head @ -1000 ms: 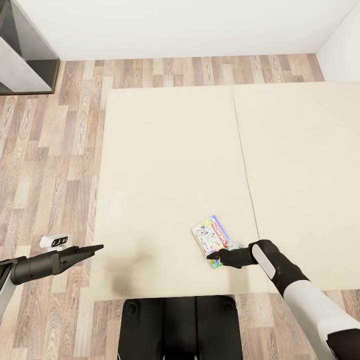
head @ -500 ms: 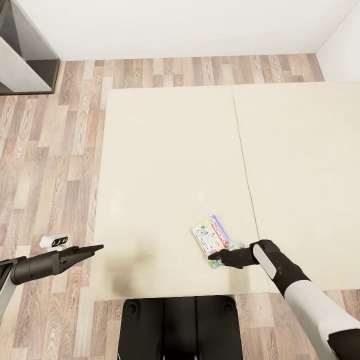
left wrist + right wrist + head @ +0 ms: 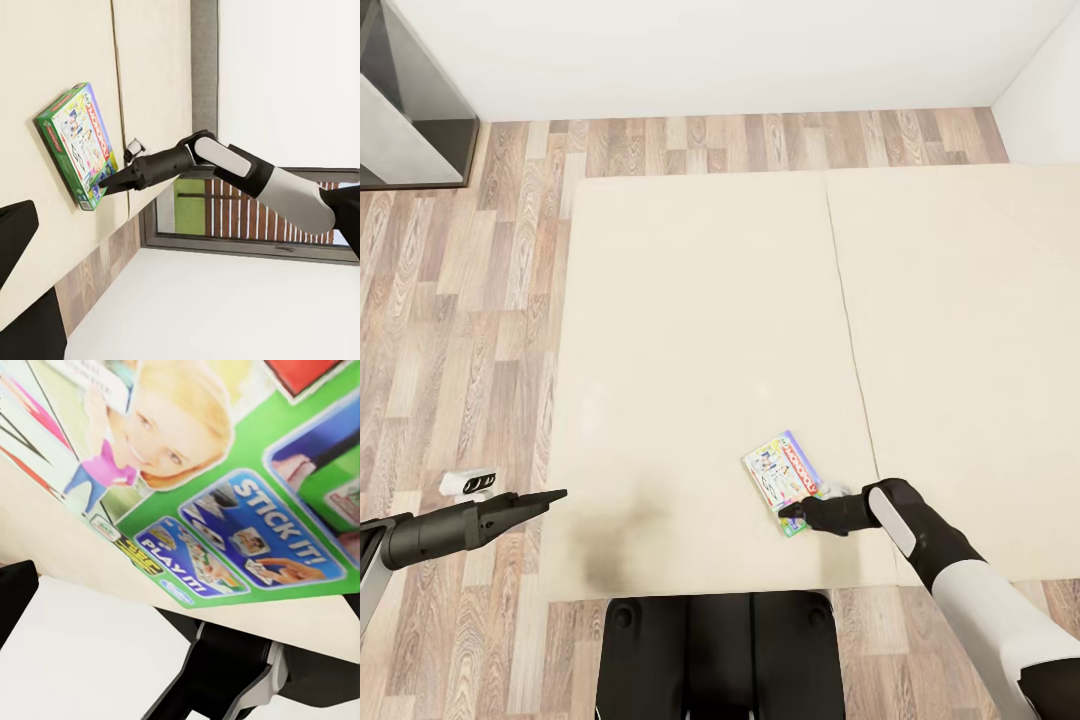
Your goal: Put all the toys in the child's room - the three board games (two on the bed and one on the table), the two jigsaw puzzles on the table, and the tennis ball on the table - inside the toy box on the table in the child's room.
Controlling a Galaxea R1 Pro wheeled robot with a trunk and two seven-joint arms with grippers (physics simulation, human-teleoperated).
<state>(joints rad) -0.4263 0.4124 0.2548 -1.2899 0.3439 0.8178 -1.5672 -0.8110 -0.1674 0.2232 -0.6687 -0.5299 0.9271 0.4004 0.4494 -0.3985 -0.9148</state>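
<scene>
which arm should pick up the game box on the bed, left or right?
Right. Its end effector is already at the near corner of the game box on the bed. The left end effector hangs off the bed's side over the floor, well away.

- You have a wood-plank floor [image 3: 470, 300] running along the left and far sides, its boards mixed pale and brown.
- A white wall [image 3: 720, 50] closes the far end where your floor stops.
- A small white object with dark slots [image 3: 467, 483] shows above the planks to your left; it is the camera on your left wrist.
</scene>
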